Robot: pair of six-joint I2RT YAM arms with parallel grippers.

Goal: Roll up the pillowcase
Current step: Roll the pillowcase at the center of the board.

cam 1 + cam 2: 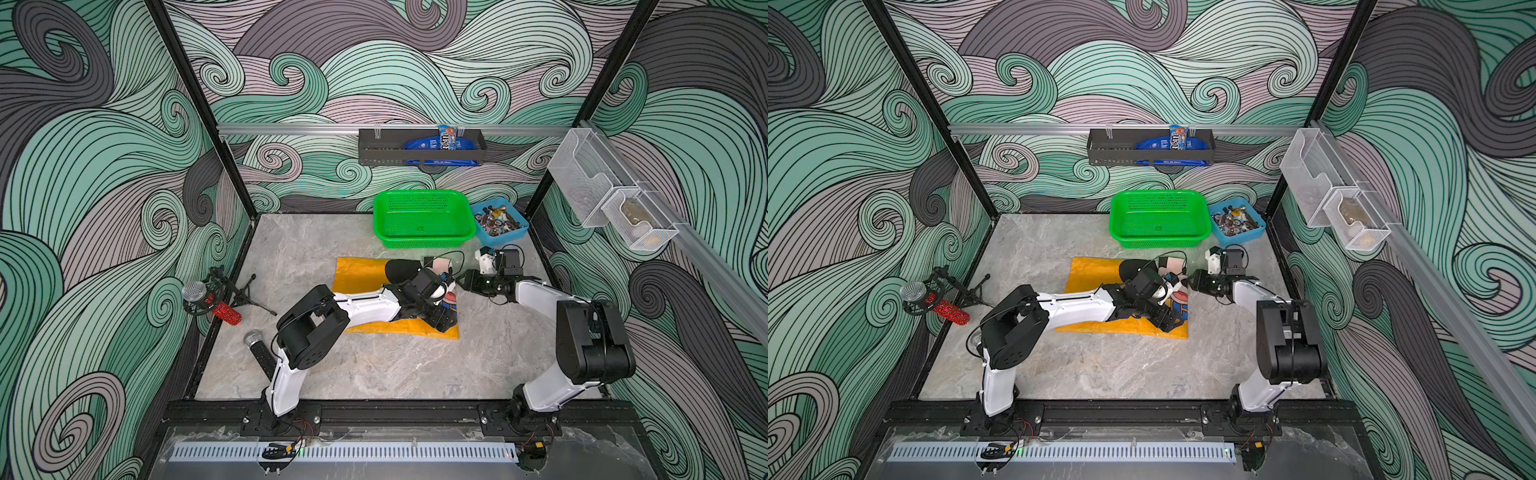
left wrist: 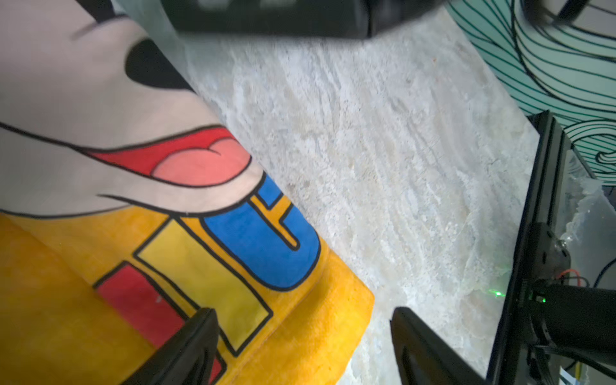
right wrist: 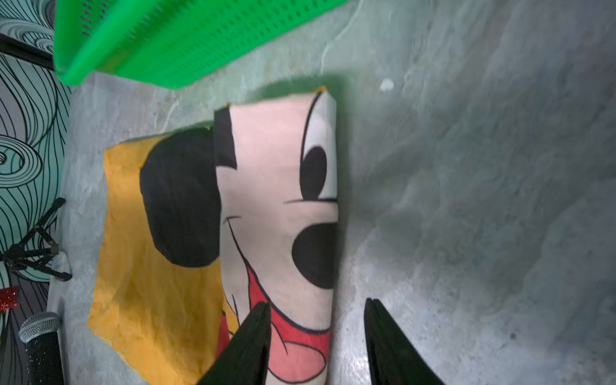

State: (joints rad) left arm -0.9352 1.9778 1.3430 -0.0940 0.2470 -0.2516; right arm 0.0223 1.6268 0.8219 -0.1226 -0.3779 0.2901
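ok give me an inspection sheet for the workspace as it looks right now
surface: grey marble-look tabletop, no spills seen
job's things: pillowcase mostly flat, its edge nearest the right arm turned over, cartoon face showing; number of turns unclear
clutter: green basket and blue tray of small parts at the back; red microphone on a stand and black microphone by the left arm's side
grippers: left gripper open over the pillowcase's near corner; right gripper open, jaws either side of the turned edge
cables: thin black cable loops above the pillowcase
surroundings: wave-pattern walls; black rack with snack packets; mesh bins on the side rail
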